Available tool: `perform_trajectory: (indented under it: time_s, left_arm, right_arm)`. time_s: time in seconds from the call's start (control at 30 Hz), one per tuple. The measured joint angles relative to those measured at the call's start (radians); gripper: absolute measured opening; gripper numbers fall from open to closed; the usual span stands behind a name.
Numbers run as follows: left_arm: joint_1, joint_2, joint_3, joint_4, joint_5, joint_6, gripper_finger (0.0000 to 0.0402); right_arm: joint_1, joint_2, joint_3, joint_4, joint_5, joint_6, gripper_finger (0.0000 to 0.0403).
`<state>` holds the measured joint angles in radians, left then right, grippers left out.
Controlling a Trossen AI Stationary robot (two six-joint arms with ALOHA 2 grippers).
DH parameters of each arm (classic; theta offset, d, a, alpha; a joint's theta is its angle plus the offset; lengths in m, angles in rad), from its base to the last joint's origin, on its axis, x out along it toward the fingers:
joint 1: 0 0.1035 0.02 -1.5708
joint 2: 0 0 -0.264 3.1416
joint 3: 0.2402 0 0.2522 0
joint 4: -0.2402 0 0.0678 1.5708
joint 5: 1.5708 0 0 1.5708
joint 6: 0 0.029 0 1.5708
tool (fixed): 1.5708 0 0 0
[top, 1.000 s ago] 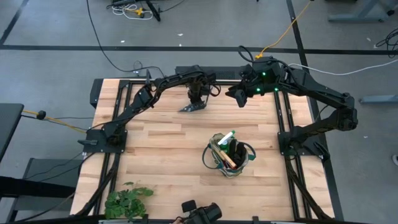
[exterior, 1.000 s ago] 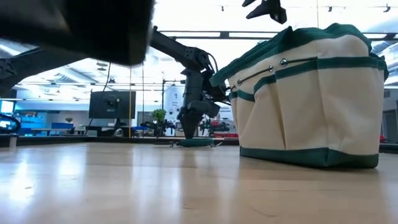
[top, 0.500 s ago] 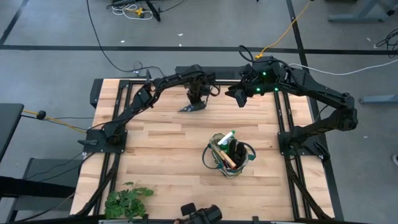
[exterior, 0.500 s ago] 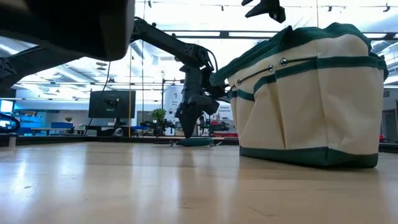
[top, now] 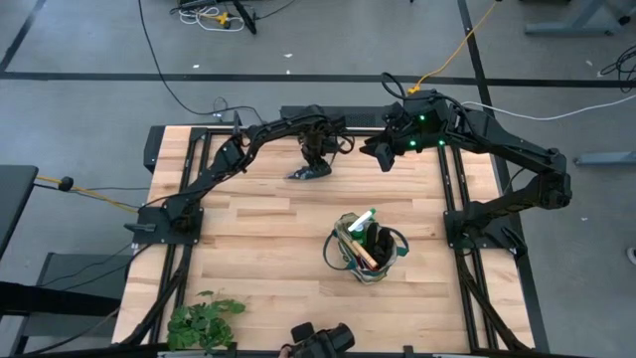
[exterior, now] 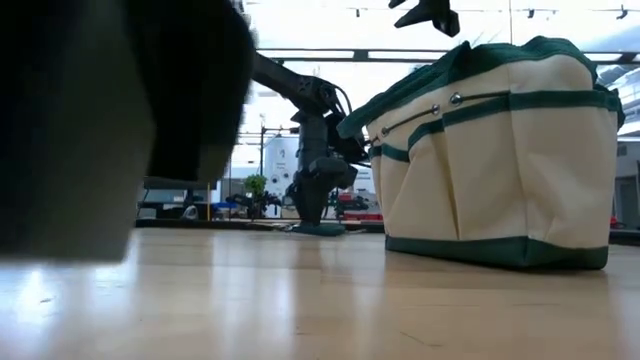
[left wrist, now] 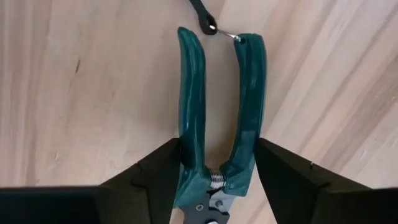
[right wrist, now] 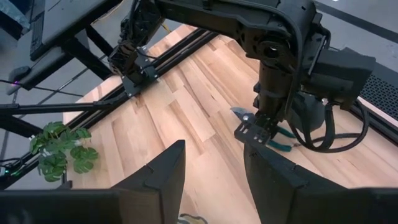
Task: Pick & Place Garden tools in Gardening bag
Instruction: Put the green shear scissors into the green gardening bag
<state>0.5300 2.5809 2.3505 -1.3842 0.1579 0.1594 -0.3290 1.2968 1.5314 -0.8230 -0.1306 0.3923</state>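
Since a second ago, my left end effector [top: 316, 165] has shifted slightly across the far part of the desk [top: 248, 249], and the pruning shears [left wrist: 217, 112] beneath it have turned a little with it. My fingers now sit on either side of the shears just beside the pivot, closing on the two green handles; I judge that I don't have them pinched yet, and they look still down on the wood. That would mean finishing the grip is the next thing.

My right end effector [top: 384, 157] hangs above the far desk edge, well apart from the shears, with its fingers spread and nothing between them.

My target, the gardening bag [top: 369, 249], stands open near the desk's middle right, already holding a wooden-handled rake [top: 354, 246] and the spray bottle [top: 366, 219]. Bare wood lies between the shears and the bag. I judge the bag's rim and loop handles the main snag risk. A leafy plant [top: 202, 323] sits at the near left corner, out of my way.
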Motion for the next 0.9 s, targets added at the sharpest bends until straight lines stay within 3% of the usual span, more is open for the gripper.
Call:
perform_trajectory:
  time_s: [0.23, 0.33, 0.47, 0.53, 0.6, 0.9]
  left_arm:
    - [0.029, 0.005, -0.003, -0.032, -0.02, -0.017, 0.0188]
    - [0.048, 0.007, -0.004, -0.048, 0.027, -0.043, 0.0171]
    - [0.05, 0.006, -0.025, -0.031, 0.081, 0.002, 0.0102]
    - [0.034, 0.004, -0.025, -0.04, 0.032, 0.07, 0.0072]
    - [0.02, 0.002, -0.029, -0.052, -0.059, 0.102, 0.0061]
    - [0.052, 0.001, -0.029, -0.112, -0.006, 0.026, 0.0058]
  right_arm:
    - [0.0, 0.0, 0.0, 0.001, -0.001, 0.003, 0.0165]
    - [0.0, 0.0, 0.0, 0.001, -0.001, 0.002, 0.0165]
    - [0.0, 0.0, 0.0, 0.011, 0.0, 0.002, 0.0165]
    - [0.0, 0.0, 0.0, 0.022, 0.0, 0.002, 0.0165]
    - [0.0, 0.0, 0.0, 0.025, 0.001, 0.002, 0.0165]
    - [0.0, 0.0, 0.0, 0.032, 0.002, -0.006, 0.0165]
